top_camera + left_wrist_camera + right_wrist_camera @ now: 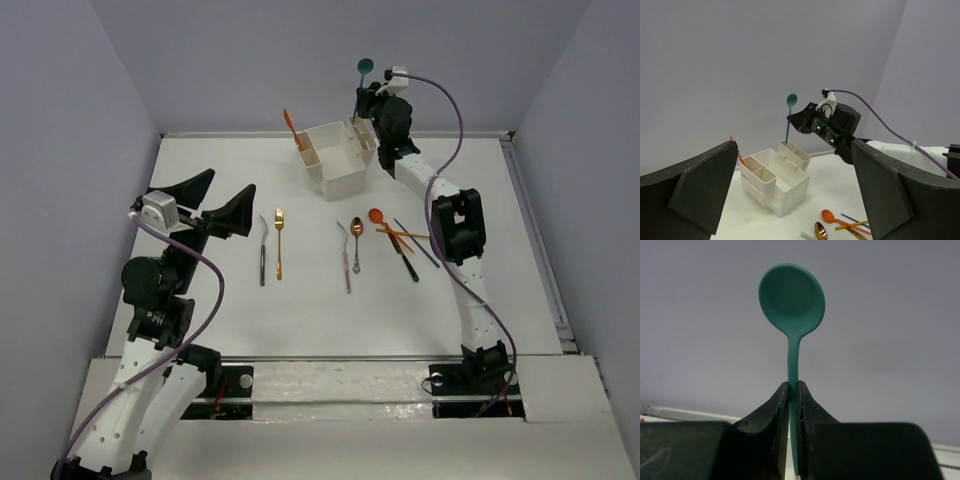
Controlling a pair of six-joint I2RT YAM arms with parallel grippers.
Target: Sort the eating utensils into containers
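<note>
My right gripper (362, 103) is shut on the handle of a teal spoon (792, 305), held upright with its bowl up over the white box (338, 160). The spoon (790, 115) has its lower end in a narrow side compartment of the box (782, 192). An orange utensil (292, 127) stands in the far left narrow compartment. On the table lie a black-handled fork (262, 248), a gold fork (279, 240), a purple-handled fork (345, 255), a bronze spoon (356, 238), an orange spoon (388, 227) and thin dark pieces (408, 255). My left gripper (215, 208) is open and empty, raised at the left.
The table's raised rim runs along the back edge (240, 134) and right side (530, 220). Grey walls close in on both sides. My right arm (455, 225) stretches over the right part of the table beside the loose utensils.
</note>
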